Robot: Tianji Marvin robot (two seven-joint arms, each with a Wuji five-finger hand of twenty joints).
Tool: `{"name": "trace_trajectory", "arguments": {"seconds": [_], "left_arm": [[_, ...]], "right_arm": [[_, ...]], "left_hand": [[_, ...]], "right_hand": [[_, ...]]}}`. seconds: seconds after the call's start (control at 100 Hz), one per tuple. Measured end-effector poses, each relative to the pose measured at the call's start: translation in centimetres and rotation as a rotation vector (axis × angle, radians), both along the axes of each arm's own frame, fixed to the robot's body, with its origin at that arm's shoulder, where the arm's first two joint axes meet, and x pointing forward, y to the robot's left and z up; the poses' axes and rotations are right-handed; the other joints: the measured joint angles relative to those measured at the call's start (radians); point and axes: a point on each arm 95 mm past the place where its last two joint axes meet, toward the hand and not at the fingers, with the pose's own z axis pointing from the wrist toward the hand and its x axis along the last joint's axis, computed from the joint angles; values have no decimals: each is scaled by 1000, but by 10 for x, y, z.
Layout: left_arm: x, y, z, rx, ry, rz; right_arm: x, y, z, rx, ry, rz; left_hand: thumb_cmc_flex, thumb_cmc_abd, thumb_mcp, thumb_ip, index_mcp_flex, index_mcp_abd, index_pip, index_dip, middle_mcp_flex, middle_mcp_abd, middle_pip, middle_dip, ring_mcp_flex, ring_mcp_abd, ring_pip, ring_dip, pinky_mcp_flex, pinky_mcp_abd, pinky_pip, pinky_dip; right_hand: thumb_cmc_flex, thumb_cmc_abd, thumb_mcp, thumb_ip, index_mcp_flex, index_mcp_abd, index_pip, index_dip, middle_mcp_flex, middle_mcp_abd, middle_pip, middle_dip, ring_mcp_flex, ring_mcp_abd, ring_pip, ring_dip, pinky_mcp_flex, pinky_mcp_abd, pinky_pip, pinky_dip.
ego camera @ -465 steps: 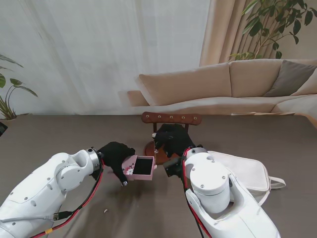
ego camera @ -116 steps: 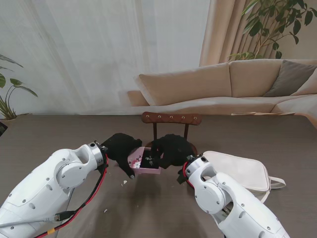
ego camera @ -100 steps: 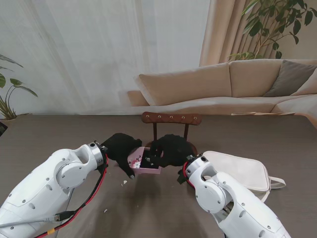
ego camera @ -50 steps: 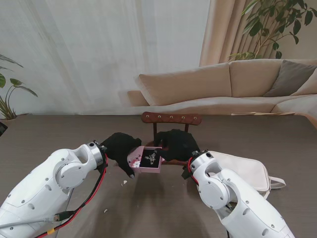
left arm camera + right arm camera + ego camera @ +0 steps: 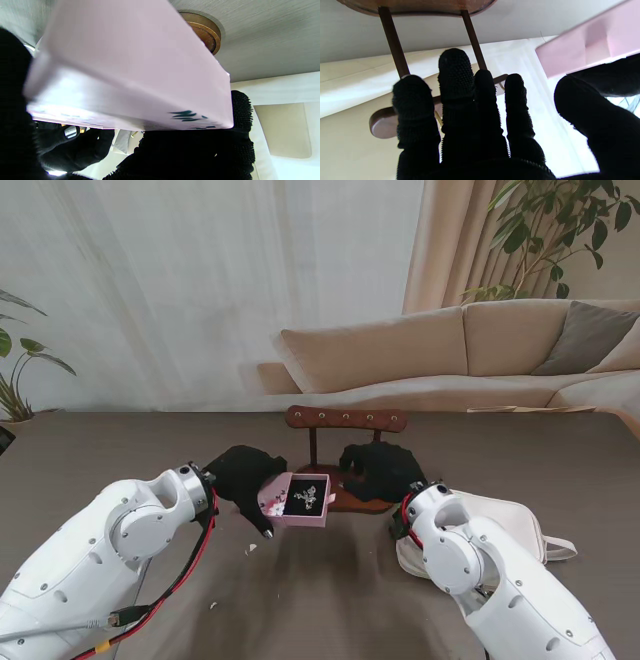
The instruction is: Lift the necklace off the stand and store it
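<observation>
Pink card makes up the box (image 5: 297,501), which sits at centre frame in the stand's view, lifted off the table (image 5: 120,450) and tilted so its open side faces the camera. The left hand (image 5: 243,476) is closed around the box's left end, gloved fingers wrapped under it; the left wrist view shows mostly the box's pale underside, with black fingertips (image 5: 240,105) hooked at its far edge. Holding it raised and close beside the stand (image 5: 346,420) probably keeps the transfer short.

Inside the box lies the necklace (image 5: 305,498), a small silvery tangle on the dark lining, so it is off the stand and already stored. Whether the chain is wholly inside cannot be told at this size.

The right hand (image 5: 380,470) is right of centre, in front of the stand's posts and apart from the box. Its fingers (image 5: 455,75) are spread and straight in the right wrist view, with nothing between them, which suggests it is done with the necklace.

A cream bag (image 5: 500,530) lies at lower right, partly behind the right arm.
</observation>
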Motion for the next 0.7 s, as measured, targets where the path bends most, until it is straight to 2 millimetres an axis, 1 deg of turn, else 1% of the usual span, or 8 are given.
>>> {"name": "trace_trajectory", "arguments": {"seconds": [0.03, 0.11, 0.4, 0.47, 0.48, 0.51, 0.59, 0.7], "left_arm": [[0, 0, 0, -1, 0, 0], [0, 0, 1, -2, -1, 0], [1, -3, 4, -16, -6, 1], [2, -4, 4, -23, -6, 0], [2, -4, 4, -24, -6, 0], [2, -4, 4, -25, -6, 0], [2, -4, 4, -29, -6, 2], [3, -3, 3, -37, -5, 5]], "right_arm": [[0, 0, -2, -3, 5, 1], [-1, 1, -7, -3, 19, 3], [-8, 7, -14, 36, 36, 25], [-9, 10, -16, 40, 37, 30], [-9, 10, -16, 41, 37, 30], [-10, 11, -16, 45, 38, 30], [-10, 14, -17, 58, 49, 29], [-10, 17, -19, 66, 59, 27]], "left_hand": [[0, 0, 0, 0, 0, 0, 0, 0, 0, 0, 0, 0, 0, 0, 0, 0, 0, 0, 0, 0], [0, 0, 0, 0, 0, 0, 0, 0, 0, 0, 0, 0, 0, 0, 0, 0, 0, 0, 0, 0], [0, 0, 0, 0, 0, 0, 0, 0, 0, 0, 0, 0, 0, 0, 0, 0, 0, 0, 1, 0], [0, 0, 0, 0, 0, 0, 0, 0, 2, 0, 0, 0, 0, 1, 9, 0, 0, 3, 7, 0], [0, 0, 0, 0, 0, 0, 0, 0, 2, 0, 0, 0, 0, 2, 10, 0, 0, 3, 8, 0], [0, -1, 0, 0, 0, 0, 1, 0, 3, 0, 0, 0, 0, 3, 13, 0, 0, 5, 9, 0], [0, -26, 0, 0, 6, -5, 22, -1, 14, 0, 0, 0, 0, 8, 27, 0, 1, 12, 20, 2], [0, -32, 0, 0, 9, -8, 24, -2, 17, -2, 0, 0, 0, 9, 35, 0, 1, 14, 23, 6]], "right_hand": [[0, 0, 0, 0, -3, 4, -11, 0, -1, 0, 0, 0, 0, 0, 0, 0, 0, 0, 0, 0], [0, -39, -1, 0, -3, 6, -11, 10, -11, 0, -2, -1, 0, 0, 0, 0, 0, 0, 0, 0], [0, -52, -1, 0, 9, 7, 18, 47, -11, 0, -2, -1, 0, 0, 1, 0, 0, 0, -1, 0], [0, -52, 0, 1, 18, 55, 41, 58, -11, 0, -2, -1, 0, 0, 2, 0, 0, 0, -1, 0], [0, -52, 2, 11, 18, 61, 41, 58, -11, 0, -2, -1, 0, 0, 2, 0, 0, 0, -1, 0], [0, -52, 16, 15, 18, 78, 41, 58, -11, 0, -2, -1, 0, 0, 2, 0, 0, 0, -1, 0], [0, -52, 23, 16, 19, 90, 41, 59, -11, 0, -2, -1, 0, 0, 3, 0, -1, 0, -1, 0], [0, -52, 26, 16, 19, 92, 41, 67, -11, 0, -2, -1, 0, 0, 3, 0, -1, 0, -1, 0]]}}
